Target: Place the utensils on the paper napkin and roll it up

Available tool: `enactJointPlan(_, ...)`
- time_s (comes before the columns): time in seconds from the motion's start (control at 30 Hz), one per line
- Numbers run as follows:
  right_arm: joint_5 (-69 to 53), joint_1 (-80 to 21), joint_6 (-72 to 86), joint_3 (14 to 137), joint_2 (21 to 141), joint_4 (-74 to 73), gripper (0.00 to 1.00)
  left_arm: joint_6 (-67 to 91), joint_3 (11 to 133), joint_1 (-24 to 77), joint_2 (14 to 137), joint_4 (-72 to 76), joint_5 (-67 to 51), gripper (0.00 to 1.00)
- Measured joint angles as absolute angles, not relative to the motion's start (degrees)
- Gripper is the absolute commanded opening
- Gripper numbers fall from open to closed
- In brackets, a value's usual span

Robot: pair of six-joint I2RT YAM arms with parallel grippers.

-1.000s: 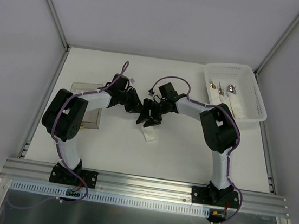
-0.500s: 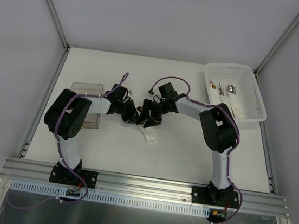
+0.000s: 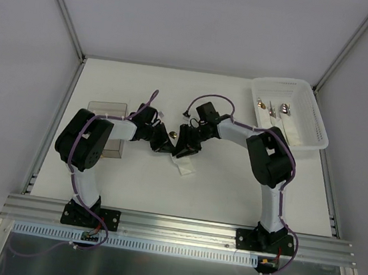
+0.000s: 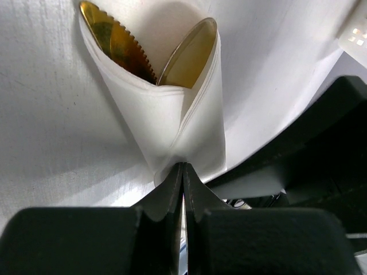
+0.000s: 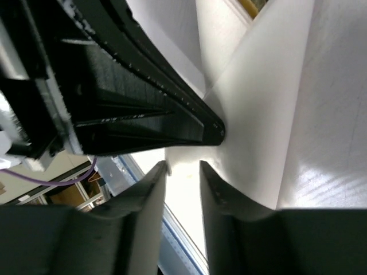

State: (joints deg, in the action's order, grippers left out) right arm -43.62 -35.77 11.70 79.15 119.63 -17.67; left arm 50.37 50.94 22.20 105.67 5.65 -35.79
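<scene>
Left wrist view: the napkin lay rolled into a narrow cone on the white counter. Two gold utensils stood in the cone's open end, a serrated knife on the left and a spoon on the right, their handles hidden by the paper. The left pincer had its fingers pressed together, with their tips against the narrow end of the roll. Whether paper was caught between them could not be told.

Right wrist view: the right pincer had its fingers slightly apart, with white paper showing in the gap. One black finger of the left pincer crossed just beyond them.

Top external view: both pincers met near the middle of the counter, directly above a visible corner of the napkin. A white basket at the far right corner held more cutlery. A clear box stood at the left.
</scene>
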Motion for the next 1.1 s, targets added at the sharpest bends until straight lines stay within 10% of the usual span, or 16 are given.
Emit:
enactJointPlan(0.23,-47.46,-33.15,8.67,79.15,117.93,-18.39,0.13,50.35,50.96,22.20,105.69,5.63,-35.79,0.00)
enactJointPlan(1.1,-51.48,-33.65,6.76,75.79,122.65,-14.79,0.05,49.84,50.85,22.48,104.22,3.79,-34.35,0.06)
